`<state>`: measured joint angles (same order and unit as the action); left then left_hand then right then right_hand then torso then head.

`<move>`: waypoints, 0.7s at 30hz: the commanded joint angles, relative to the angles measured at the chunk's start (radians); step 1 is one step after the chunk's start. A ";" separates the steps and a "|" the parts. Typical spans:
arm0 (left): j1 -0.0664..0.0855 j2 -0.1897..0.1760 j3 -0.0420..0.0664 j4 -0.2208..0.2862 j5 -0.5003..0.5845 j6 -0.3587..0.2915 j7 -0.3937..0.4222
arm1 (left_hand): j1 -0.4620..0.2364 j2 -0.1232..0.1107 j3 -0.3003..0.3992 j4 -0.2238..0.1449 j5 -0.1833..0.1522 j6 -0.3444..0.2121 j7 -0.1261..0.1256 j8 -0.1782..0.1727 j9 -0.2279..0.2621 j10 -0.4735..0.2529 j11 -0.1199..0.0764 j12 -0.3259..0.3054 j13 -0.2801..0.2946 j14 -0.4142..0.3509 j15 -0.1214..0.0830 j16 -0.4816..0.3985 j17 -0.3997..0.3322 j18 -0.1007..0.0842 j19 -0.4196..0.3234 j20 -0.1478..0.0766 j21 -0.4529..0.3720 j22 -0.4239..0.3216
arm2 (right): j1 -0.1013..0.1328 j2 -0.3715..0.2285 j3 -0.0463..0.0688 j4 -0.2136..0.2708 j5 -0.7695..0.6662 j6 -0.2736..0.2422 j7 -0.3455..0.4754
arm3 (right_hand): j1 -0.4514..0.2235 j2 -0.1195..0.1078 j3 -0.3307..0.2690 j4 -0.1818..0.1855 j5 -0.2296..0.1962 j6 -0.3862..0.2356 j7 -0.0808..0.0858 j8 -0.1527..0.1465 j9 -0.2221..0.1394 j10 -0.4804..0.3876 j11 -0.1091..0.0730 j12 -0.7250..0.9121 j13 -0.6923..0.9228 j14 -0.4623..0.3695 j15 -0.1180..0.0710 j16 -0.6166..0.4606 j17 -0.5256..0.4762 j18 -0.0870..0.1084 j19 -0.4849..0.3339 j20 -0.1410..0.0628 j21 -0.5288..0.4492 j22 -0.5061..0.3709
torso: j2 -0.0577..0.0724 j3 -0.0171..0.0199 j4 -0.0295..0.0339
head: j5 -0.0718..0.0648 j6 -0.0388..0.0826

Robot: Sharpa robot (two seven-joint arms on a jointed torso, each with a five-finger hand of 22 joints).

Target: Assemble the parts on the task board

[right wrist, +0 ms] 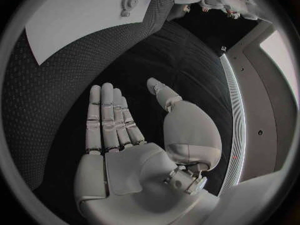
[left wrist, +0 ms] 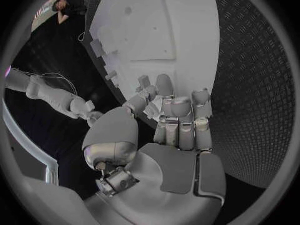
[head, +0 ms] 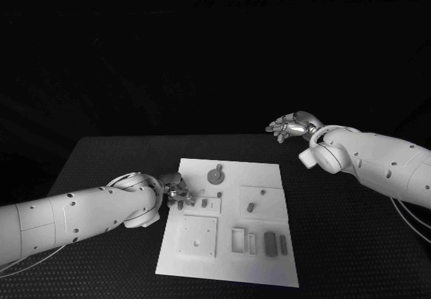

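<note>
So starting over at 9 o'clock, the left hand (head: 173, 192) is sitting right at the left edge of the task board (head: 269, 171), fingers curled in tight together. In the left wrist view the fingertips (left wrist: 164, 86) are bunched up just over the board's edge, next to a row of small parts, but I honestly can't tell if it's pinching one of them or closed on nothing, since the fingers hide whatever would be in there. Moving to the middle, the board lies flat in the center of the table (head: 108, 156), and the parts are scattered all over it: a round knobby part (head: 217, 174) up around 12 o'clock on the board, a little peg (head: 251, 205) near the center, a big square plate (head: 197, 236) down at 7 o'clock, and a couple of slim slot pieces (head: 271, 243) at 5 o'clock. My guess is these are all light, rigid plastic bits, probably smooth and kinda slippery, so not fragile but easy to flick away or drop. I'd go for a fingertip pinch across the narrow sides of the small ones, and grab the square plate by opposite edges since it's lying flat with nothing to get under. Then way over at 2 o'clock, the right hand (head: 292, 128) is hovering off the board past the far right corner, fingers stretched out and apart, holding nothing.
</note>
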<state>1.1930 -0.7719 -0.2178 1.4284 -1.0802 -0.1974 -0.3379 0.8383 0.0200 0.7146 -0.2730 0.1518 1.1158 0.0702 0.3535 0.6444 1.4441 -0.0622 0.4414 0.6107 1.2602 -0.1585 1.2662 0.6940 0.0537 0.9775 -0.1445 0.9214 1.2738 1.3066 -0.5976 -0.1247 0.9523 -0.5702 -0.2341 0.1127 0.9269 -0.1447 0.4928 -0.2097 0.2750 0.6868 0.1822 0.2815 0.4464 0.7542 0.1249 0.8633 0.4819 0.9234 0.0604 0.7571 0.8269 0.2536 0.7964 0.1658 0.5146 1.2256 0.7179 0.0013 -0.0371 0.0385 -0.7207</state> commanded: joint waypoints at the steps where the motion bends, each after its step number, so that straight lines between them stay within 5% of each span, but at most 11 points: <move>1: -0.005 0.002 -0.003 -0.001 -0.004 0.017 -0.002 | 0.008 0.000 0.004 0.003 0.003 0.037 -0.032 -0.001 0.000 -0.004 -0.005 0.000 0.001 0.008 -0.012 0.002 -0.001 -0.014 0.008 -0.095 0.003 0.002 | 0.000 0.001 0.000 0.000 -0.001 0.011 0.007 | -0.009 0.004 -0.002 0.004 0.004 -0.005 0.011 0.006 -0.001 -0.007 0.003 0.007 -0.002 -0.008 -0.002 0.001 -0.001 0.007 0.001 0.008 -0.004 0.001 | 0.000 -0.0001 0.0000 | -0.001 0.000; 21: -0.005 -0.005 -0.003 0.000 -0.019 0.043 -0.030 | 0.009 -0.005 0.001 0.000 0.037 0.047 -0.036 0.000 0.003 0.003 -0.009 0.007 0.008 0.014 -0.016 0.011 0.000 -0.015 0.013 -0.097 0.003 0.007 | -0.001 0.002 0.000 -0.002 -0.001 0.013 0.007 | -0.009 0.005 -0.002 0.004 0.004 -0.005 0.011 0.006 -0.002 -0.007 0.003 0.008 -0.004 -0.009 -0.002 0.001 -0.001 0.007 0.002 0.008 -0.006 0.003 | 0.000 -0.0005 -0.0001 | 0.002 -0.004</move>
<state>1.1932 -0.7751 -0.2161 1.4301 -1.0871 -0.1883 -0.3409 0.8382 0.0200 0.7128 -0.2683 0.1852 1.1172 0.0713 0.3515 0.6477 1.4457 -0.0679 0.4452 0.6178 1.2618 -0.1570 1.2713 0.6941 0.0538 0.9811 -0.1481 0.9213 1.2790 1.3064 -0.5962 -0.1246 0.9505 -0.5701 -0.2340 0.1128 0.9269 -0.1447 0.4928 -0.2097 0.2750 0.6868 0.1822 0.2815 0.4457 0.7542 0.1249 0.8672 0.4798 0.9199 0.0570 0.7571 0.8269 0.2537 0.7964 0.1658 0.5146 1.2272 0.7180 0.0012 -0.0373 0.0405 -0.7242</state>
